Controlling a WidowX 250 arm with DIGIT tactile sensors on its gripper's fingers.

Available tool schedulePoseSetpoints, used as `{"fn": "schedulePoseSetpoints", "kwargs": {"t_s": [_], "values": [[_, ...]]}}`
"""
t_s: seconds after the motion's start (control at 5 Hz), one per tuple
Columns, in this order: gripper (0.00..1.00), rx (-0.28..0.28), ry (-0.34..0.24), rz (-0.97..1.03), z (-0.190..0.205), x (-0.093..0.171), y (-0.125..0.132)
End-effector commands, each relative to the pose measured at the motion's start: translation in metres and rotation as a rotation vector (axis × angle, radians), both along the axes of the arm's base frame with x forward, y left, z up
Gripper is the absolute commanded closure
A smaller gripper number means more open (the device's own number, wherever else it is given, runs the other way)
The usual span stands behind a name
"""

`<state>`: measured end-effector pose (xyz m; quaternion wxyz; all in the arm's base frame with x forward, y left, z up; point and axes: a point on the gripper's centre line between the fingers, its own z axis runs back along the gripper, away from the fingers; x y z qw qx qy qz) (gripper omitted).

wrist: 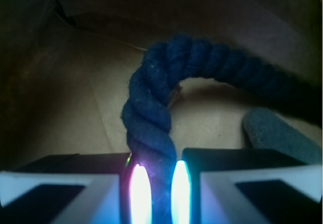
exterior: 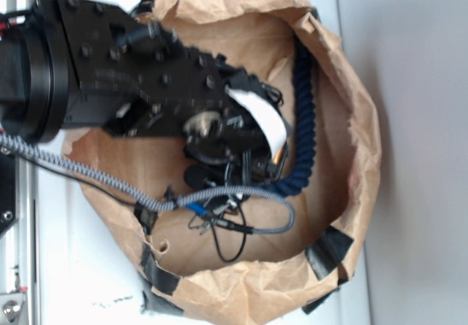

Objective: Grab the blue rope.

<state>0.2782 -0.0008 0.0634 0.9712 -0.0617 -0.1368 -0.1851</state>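
Observation:
The blue rope (exterior: 303,131) is a thick navy twisted rope curving along the right inner wall of a brown paper bag. In the wrist view the blue rope (wrist: 166,98) arches up off the bag floor and runs down between my two fingers. My gripper (wrist: 155,188) is shut on the rope, with both glowing pads pressed against its sides. In the exterior view my gripper (exterior: 274,160) sits deep in the bag by the rope's lower end, its fingertips hidden behind the wrist.
The crumpled brown paper bag (exterior: 358,193) rings the work area, patched with black tape (exterior: 329,255). A grey braided cable (exterior: 88,173) crosses from the left. A grey plush piece (wrist: 282,133) lies right of the rope. White surface surrounds the bag.

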Motion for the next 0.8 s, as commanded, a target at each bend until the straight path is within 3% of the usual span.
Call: {"fn": "schedulePoseSetpoints", "kwargs": {"t_s": [0.0,0.4,0.6], "values": [[1.0,0.009,0.008,0.106,0.045,0.013,0.001],[1.0,-0.041,0.218,0.343,0.121,0.001,0.005],[1.0,0.01,0.152,0.447,0.154,-0.01,0.007]]}}
